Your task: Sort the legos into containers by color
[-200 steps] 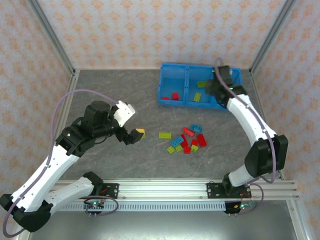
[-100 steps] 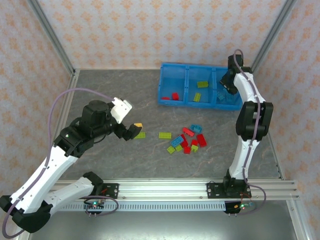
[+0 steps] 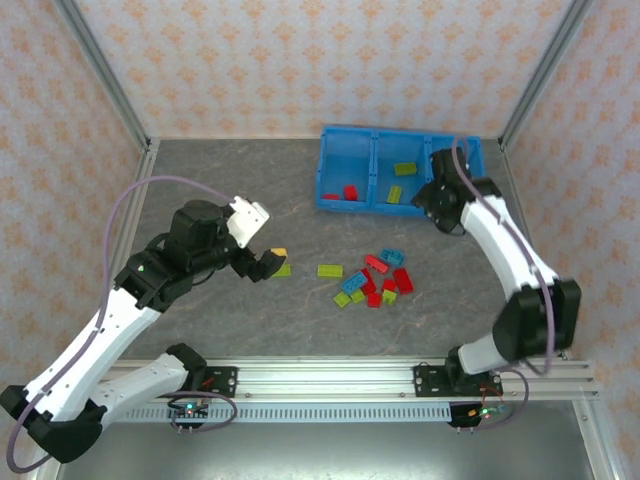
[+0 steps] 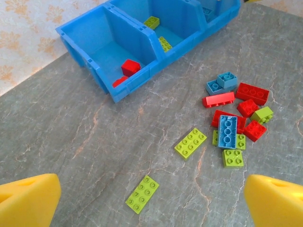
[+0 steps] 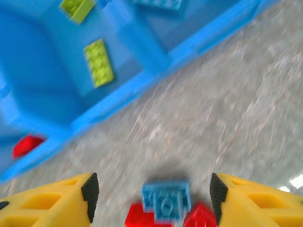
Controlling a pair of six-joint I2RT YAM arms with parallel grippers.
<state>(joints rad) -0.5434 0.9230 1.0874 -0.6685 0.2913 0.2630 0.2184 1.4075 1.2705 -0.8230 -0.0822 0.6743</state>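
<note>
Yellow left gripper (image 4: 151, 198) is gaping wide, empty; right gripper (image 5: 154, 189) is hanging half-open, empty. Its wrist view is showing a blue lego (image 5: 158, 4) in the bin (image 5: 218, 30), hidden overhead.

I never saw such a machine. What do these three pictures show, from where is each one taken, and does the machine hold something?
These are two robot arms bolted at the near edge of a grey table. The overhead picture looks down from above and behind them. The other two come from cameras on the wrists; the yellow shapes at their bottom edge are each arm's own fingers. The left gripper and the right gripper are both open and hold nothing. At the far side stands a blue bin with three compartments: red bricks in one, yellow-green bricks in the middle one. A loose pile of red, green and blue bricks lies on the table, with two flat green bricks a little apart from it.
</note>
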